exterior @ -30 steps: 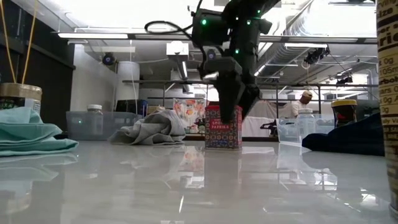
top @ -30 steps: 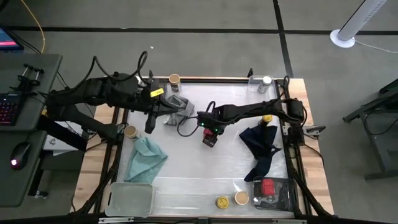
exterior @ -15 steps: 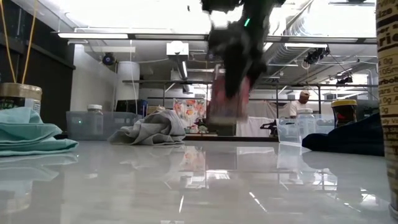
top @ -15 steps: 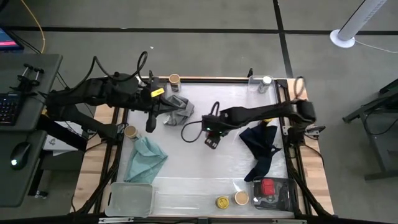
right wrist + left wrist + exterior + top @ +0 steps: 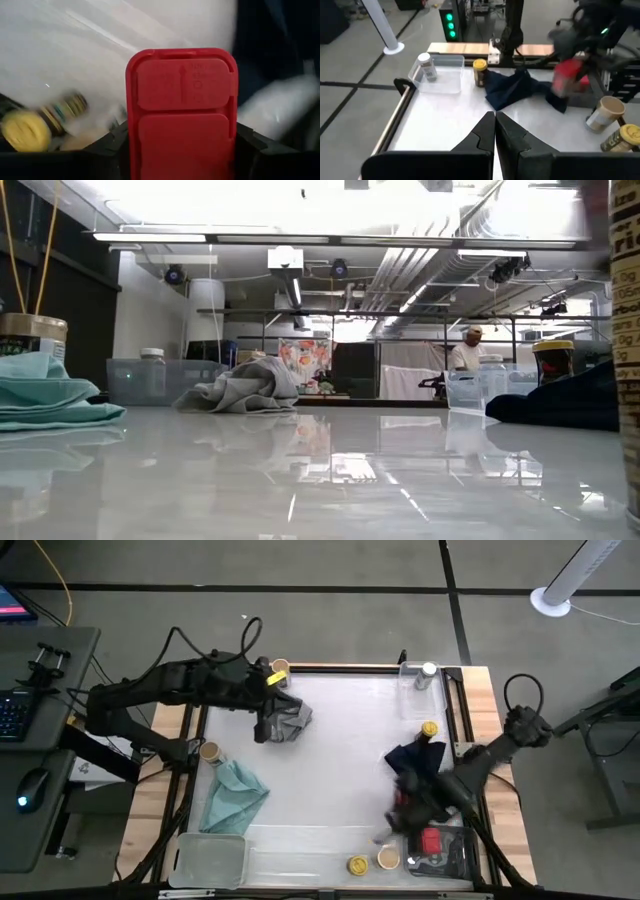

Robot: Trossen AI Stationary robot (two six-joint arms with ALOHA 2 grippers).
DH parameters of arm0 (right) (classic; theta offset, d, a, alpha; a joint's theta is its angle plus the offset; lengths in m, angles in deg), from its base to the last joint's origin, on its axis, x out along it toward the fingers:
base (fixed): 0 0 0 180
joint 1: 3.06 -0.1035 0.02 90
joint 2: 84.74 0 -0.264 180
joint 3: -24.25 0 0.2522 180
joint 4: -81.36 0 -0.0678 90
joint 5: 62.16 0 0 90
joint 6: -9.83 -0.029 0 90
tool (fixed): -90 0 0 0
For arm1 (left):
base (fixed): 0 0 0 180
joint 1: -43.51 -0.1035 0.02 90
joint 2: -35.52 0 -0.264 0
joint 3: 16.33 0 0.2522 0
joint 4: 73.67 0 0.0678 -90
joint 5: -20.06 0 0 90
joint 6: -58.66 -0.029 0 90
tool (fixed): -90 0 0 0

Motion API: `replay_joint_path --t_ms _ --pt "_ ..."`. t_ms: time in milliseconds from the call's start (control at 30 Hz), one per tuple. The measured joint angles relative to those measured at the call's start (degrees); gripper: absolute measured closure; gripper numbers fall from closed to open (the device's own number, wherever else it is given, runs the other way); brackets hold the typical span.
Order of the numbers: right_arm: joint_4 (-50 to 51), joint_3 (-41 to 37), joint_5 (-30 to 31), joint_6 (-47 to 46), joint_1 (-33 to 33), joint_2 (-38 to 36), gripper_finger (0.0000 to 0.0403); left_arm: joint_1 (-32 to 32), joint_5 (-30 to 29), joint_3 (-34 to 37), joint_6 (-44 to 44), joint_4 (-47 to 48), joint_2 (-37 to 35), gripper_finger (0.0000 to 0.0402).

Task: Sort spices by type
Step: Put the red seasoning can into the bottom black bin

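Observation:
My right gripper hangs over the near right part of the table, shut on a red boxy tin, by the near end of the navy cloth. The left wrist view shows that tin blurred in the air. A second red tin lies in the dark tray at the near right corner. A yellow-lidded jar and a tan-lidded jar stand upright near it. My left gripper is shut, above the left edge of the grey cloth. My right gripper pinches the red tin between its two fingers, one on each broad side. The tin's lid faces the wrist camera. The tin is lifted clear of the table.
More jars stand about: yellow-lidded by the navy cloth, tan-lidded at the far edge and the left edge. A white-lidded jar stands in the far clear tray. The teal cloth and another clear tray lie near left.
My right gripper has lifted the red tin off the table's middle and carried it fast toward the near right corner, out of the low view. My left gripper has moved a little toward the right, over the grey cloth.

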Motion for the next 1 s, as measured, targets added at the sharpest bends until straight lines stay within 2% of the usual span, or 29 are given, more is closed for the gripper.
replay_joint_path --t_ms 167,367,500,633,1000 --pt "2.8 0.0 -6.0 -16.7 -10.1 0.0 0.0203 -1.3 2.6 0.0 0.0 -1.2 2.0 0.0401" --pt "4.6 0.0 -13.0 -27.5 -16.5 0.0 0.0203 -1.5 3.8 0.0 0.0 -4.1 3.1 0.0401" --pt "5.2 0.0 -18.3 -29.0 -18.3 0.1 0.0203 -1.5 3.9 0.0 0.8 -5.2 3.2 0.0401" --pt "6.8 0.0 -20.9 -29.9 -18.9 0.9 0.0203 -1.5 3.9 0.0 1.1 -5.8 3.1 0.0401" --pt "5.5 -0.1 -21.9 -30.3 -18.8 7.6 0.0203 -1.5 3.8 0.0 1.1 -5.7 3.1 0.0401"
